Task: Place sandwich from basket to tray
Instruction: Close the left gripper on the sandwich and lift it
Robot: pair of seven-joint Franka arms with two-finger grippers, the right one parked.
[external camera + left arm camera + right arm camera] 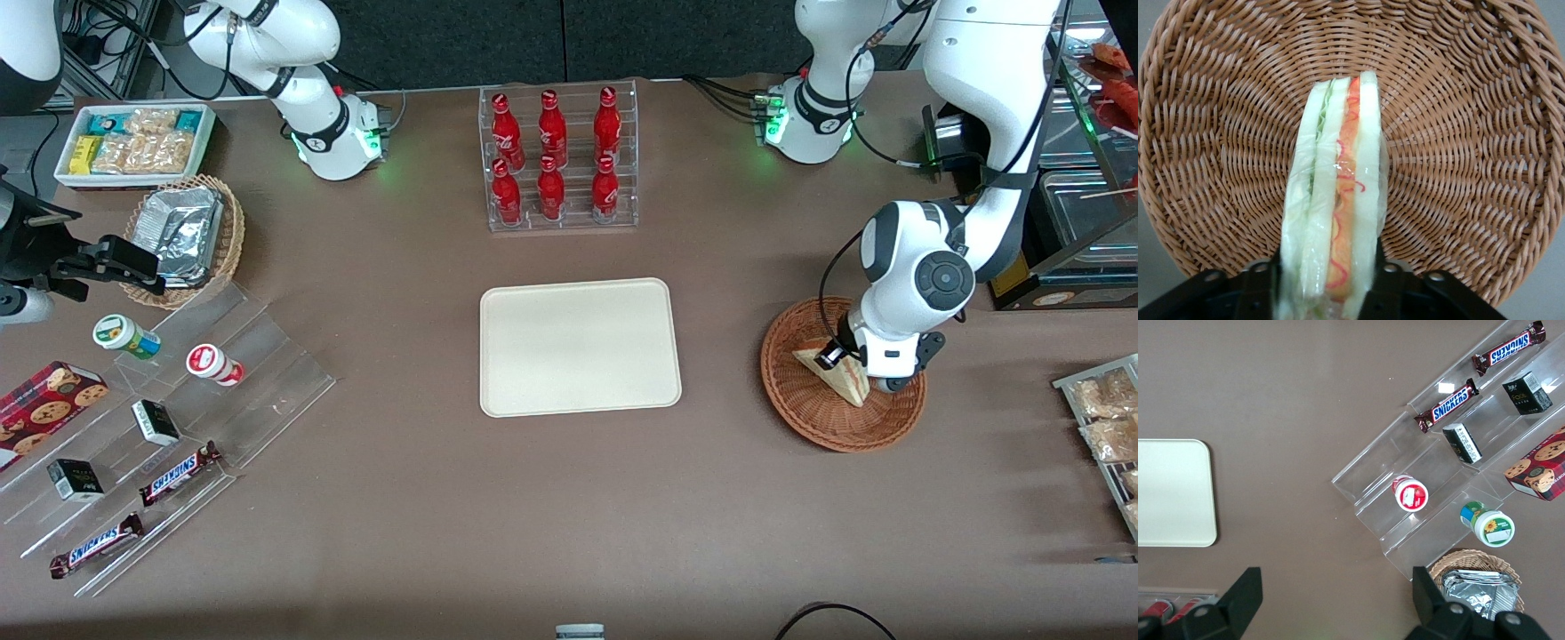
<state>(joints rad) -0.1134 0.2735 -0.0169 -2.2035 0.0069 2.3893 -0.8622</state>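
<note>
The sandwich (pixel 843 380), a wrapped wedge of pale bread with red and pink filling, stands on edge in the reddish-brown wicker basket (pixel 800 422) toward the working arm's end of the table. My left gripper (pixel 845 366) reaches down into the basket and is shut on the sandwich. In the left wrist view the sandwich (pixel 1338 193) sits between the black fingers (pixel 1388 287), which press on both bread faces, with the basket's weave (pixel 1471 133) around it. The cream tray (pixel 578 347) lies flat and bare at the table's middle, beside the basket; it also shows in the right wrist view (pixel 1171 493).
A clear rack of red bottles (pixel 558 160) stands farther from the front camera than the tray. A stepped acrylic shelf with snacks (pixel 178 418), a tan basket of foil packs (pixel 187 236) and a white snack bin (pixel 133 142) lie toward the parked arm's end. A snack rack (pixel 1107 418) is near the basket.
</note>
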